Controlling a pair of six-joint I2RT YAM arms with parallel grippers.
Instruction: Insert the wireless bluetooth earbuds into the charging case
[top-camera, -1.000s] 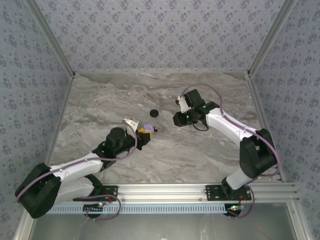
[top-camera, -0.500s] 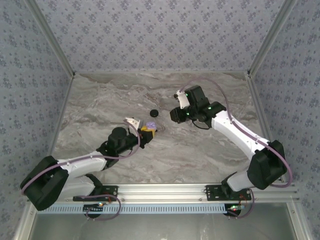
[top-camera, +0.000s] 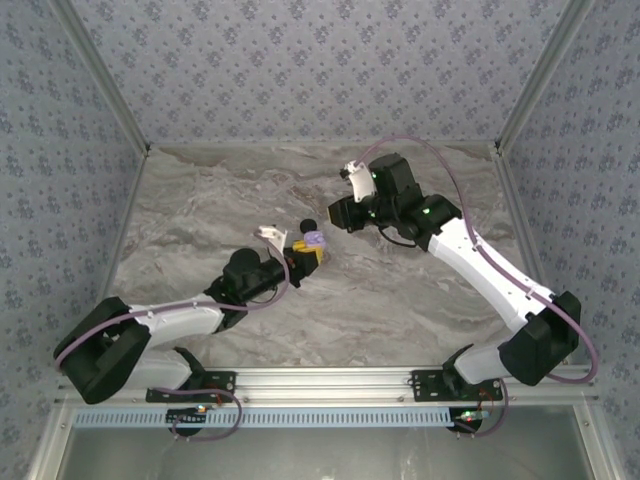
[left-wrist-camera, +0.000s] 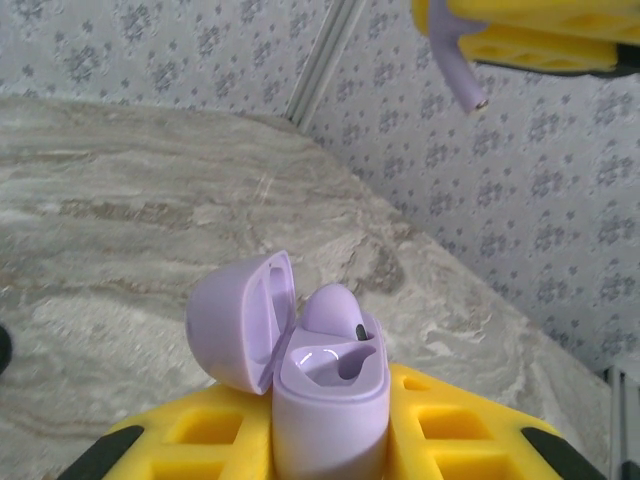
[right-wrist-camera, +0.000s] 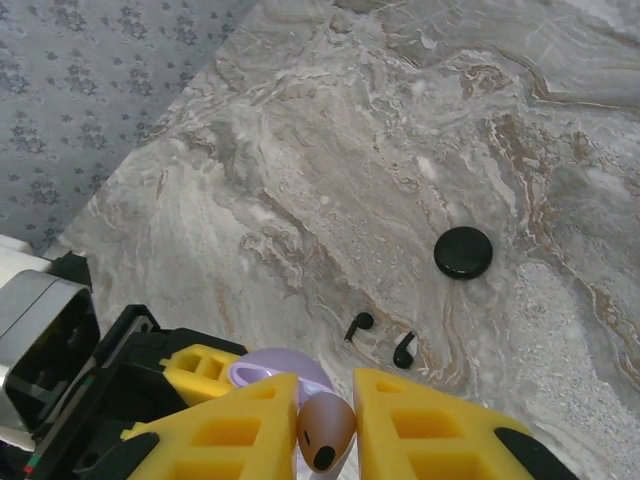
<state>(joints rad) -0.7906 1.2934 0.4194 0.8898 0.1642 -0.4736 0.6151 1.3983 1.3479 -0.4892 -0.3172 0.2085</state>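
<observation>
Both arms have converged: your left gripper (top-camera: 303, 252) clamps the open lilac charging case (left-wrist-camera: 330, 390) upright above the worktop (top-camera: 400, 300), while your right gripper (right-wrist-camera: 327, 395), pinching the remaining earbud (right-wrist-camera: 326, 428) stem-down, hangs just above it, slightly to its right.

Glossy plastic lilac case (left-wrist-camera: 330, 410); smooth marble-look table (left-wrist-camera: 120, 180).

Bright even light, soft shadows, foreground perhaps blurred

Grey marble tabletop (top-camera: 200, 210), floral-papered walls (top-camera: 300, 60)
</observation>
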